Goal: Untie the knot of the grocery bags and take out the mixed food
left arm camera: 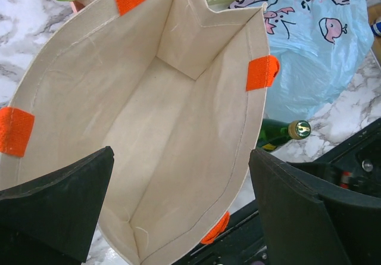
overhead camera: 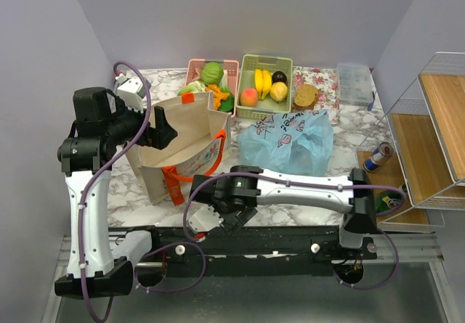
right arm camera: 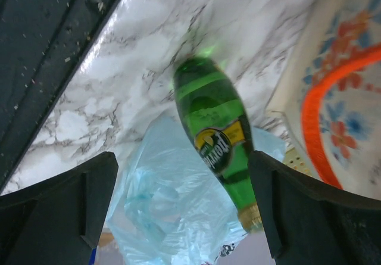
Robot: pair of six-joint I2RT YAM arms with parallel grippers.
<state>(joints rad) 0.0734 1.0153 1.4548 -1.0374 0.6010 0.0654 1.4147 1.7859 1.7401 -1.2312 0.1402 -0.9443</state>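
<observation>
The left gripper [left arm camera: 181, 170], spread wide, hangs over the open tote [left arm camera: 89, 68]; the right gripper [right arm camera: 181, 175] (equally spread) faces a green bottle [right arm camera: 214, 122]. The blue plastic bag [overhead camera: 287, 145] lies on the bench [overhead camera: 142, 198] beside the tote.

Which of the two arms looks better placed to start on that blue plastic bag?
Right, probably: the right gripper, open, faces the blue bag just past a green bottle, while the left gripper, also open, hangs over the beige tote.
</observation>
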